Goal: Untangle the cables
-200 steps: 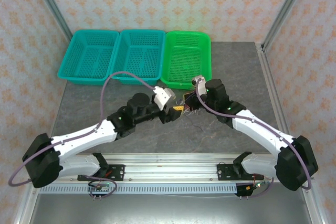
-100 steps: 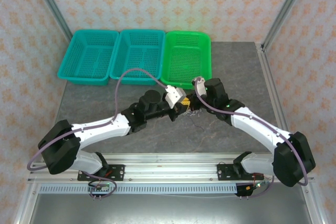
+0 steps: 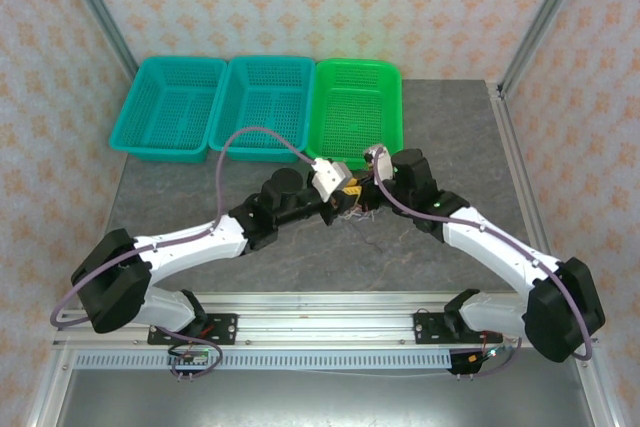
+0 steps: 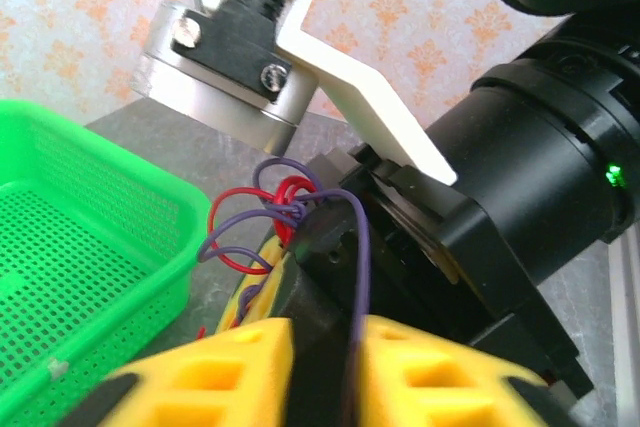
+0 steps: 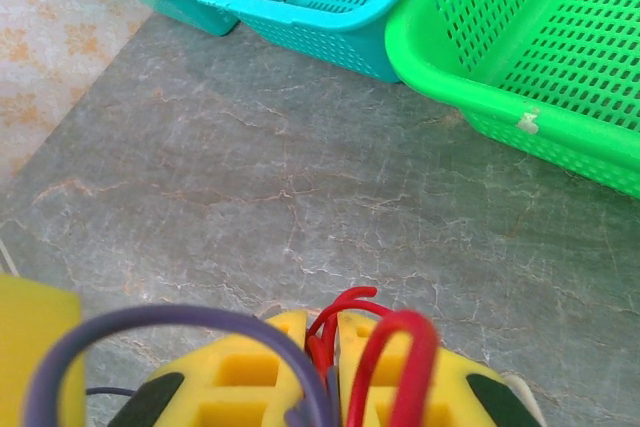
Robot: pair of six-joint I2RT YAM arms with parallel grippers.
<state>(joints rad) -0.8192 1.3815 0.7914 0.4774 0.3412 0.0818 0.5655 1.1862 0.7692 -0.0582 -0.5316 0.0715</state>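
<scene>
The cables point(image 3: 356, 209) are a small knot of thin red and purple wires held up above the grey table point(image 3: 440, 137), just in front of the green basket. My right gripper point(image 3: 366, 194) is shut on them. In the right wrist view, red and purple strands point(image 5: 345, 305) are pinched between its yellow fingers point(image 5: 250, 367). My left gripper point(image 3: 347, 197) sits tip to tip with it. In the left wrist view its jaws point(image 4: 328, 367) stand a narrow gap apart, and one purple wire point(image 4: 362, 277) runs down through that gap from the knot point(image 4: 282, 195).
A green basket point(image 3: 355, 112) and two teal baskets point(image 3: 265, 107) point(image 3: 170, 107) line the back of the table. The green one's rim point(image 4: 120, 182) is right beside the grippers. The right arm's black wrist point(image 4: 530, 167) stands close in front of the left wrist camera.
My left arm has reached further right and forward, bringing its gripper up against the right gripper at the knot. The right gripper has hardly moved.
</scene>
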